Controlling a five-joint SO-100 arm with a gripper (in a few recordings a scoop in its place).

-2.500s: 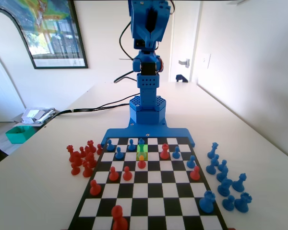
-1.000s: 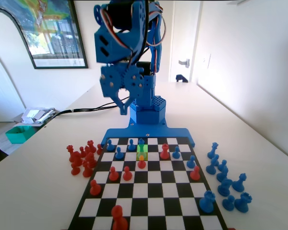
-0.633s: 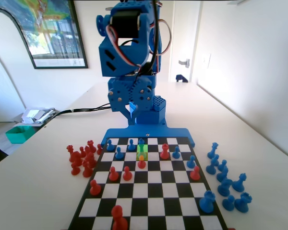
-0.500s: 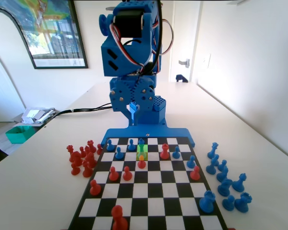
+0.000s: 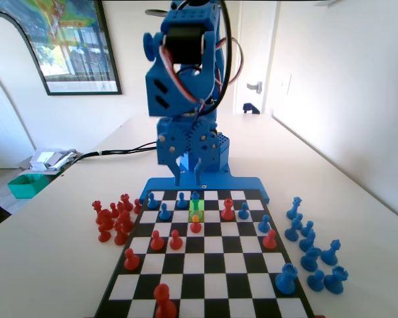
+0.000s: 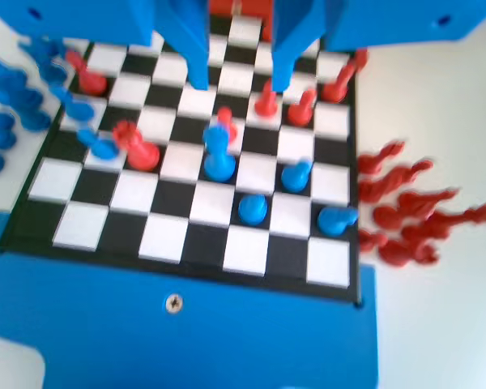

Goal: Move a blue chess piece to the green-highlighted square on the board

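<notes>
In the fixed view my gripper (image 5: 188,177) hangs open over the blue far edge of the board (image 5: 186,265), with nothing between its fingers. The green-highlighted square (image 5: 201,216) lies just in front of it, with a taller blue piece (image 5: 196,200) at its far edge and a red pawn (image 5: 196,226) directly in front. Small blue pawns (image 5: 182,199) (image 5: 164,212) stand to its left. In the wrist view the gripper (image 6: 239,81) is open above the board (image 6: 81,227), with the taller blue piece (image 6: 219,156) and blue pawns (image 6: 252,208) (image 6: 296,174) below it, all blurred.
Red pieces (image 5: 113,215) cluster off the board's left side in the fixed view, and blue pieces (image 5: 312,248) off its right. More red pawns (image 5: 157,240) and blue pawns (image 5: 264,224) stand on the board. Cables (image 5: 119,150) run along the table behind.
The arm folded down from upright, moved a little toward the board, and the gripper dropped to just above the board's far edge. No piece has moved.
</notes>
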